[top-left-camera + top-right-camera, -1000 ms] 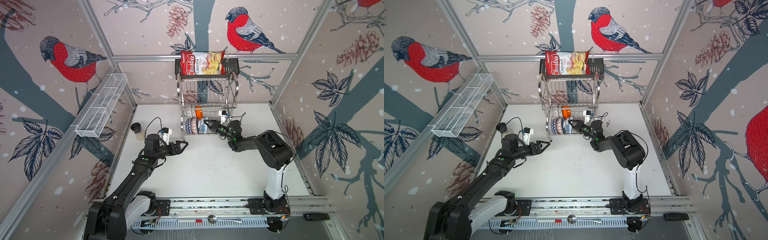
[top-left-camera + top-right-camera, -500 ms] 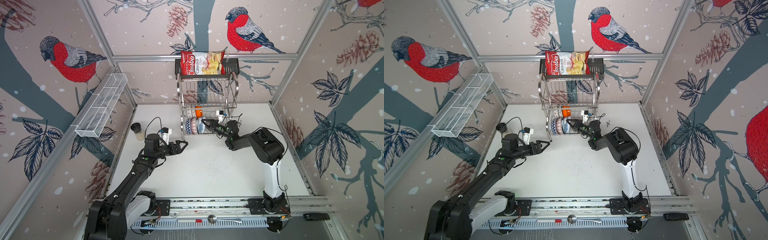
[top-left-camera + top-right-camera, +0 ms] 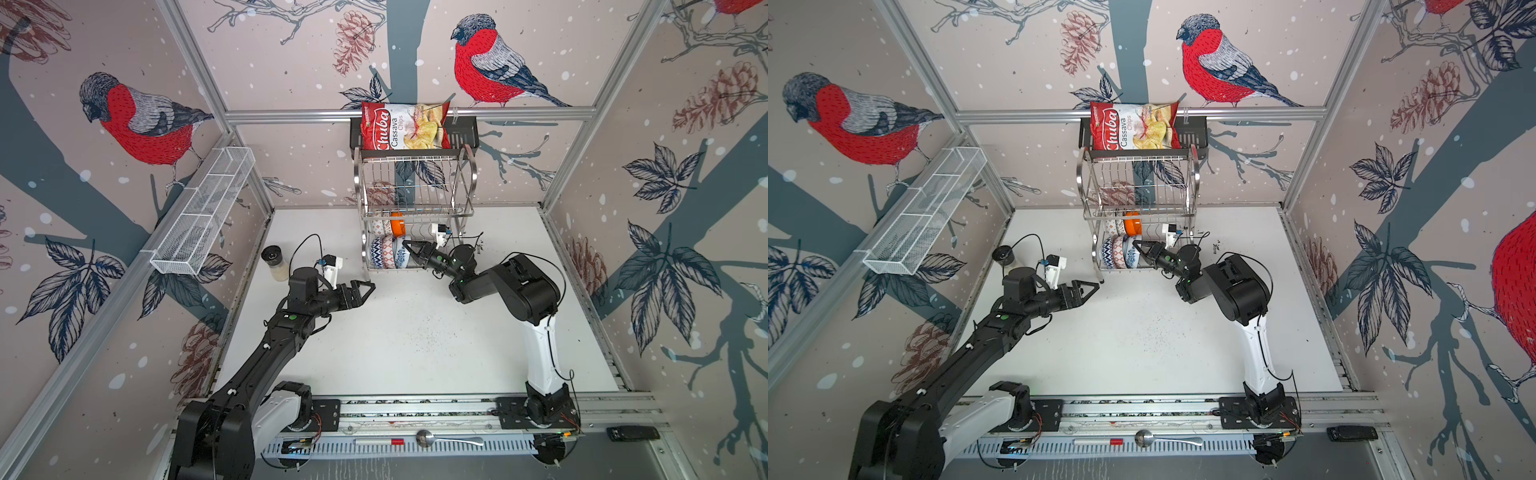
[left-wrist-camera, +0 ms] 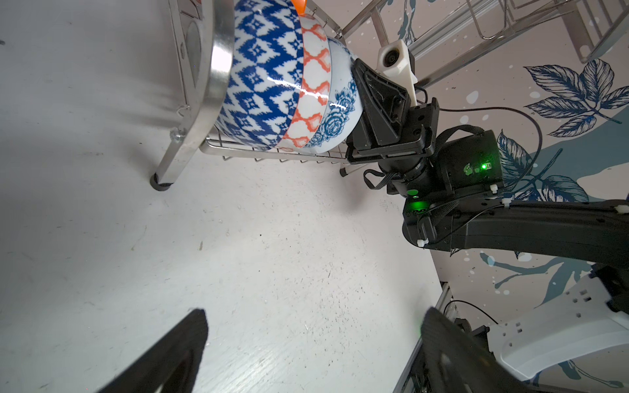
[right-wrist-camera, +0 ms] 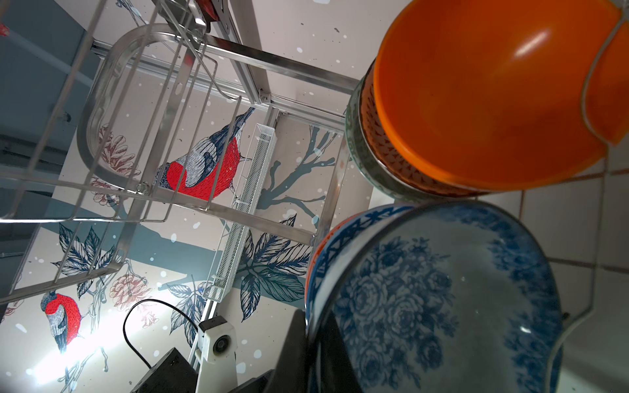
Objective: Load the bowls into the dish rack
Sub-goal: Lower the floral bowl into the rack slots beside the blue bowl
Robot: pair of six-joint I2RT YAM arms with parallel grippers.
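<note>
Steel-wire dish rack (image 3: 472,183) stands at 12 o'clock on the desk (image 3: 395,332). Reaching in from 4 o'clock, the right tool (image 3: 409,246) is pinched narrow on the rim of the blue-floral bowl (image 3: 401,255). That bowl sits on edge in the lower tier and leans on the red-orange bowl (image 3: 390,254) at its 9 o'clock. Since a second ago this arm has pushed closer to the rack. The left tool (image 3: 371,289) stays spread wide, holding nothing, above the desk by the rack's 7 o'clock leg.
</note>
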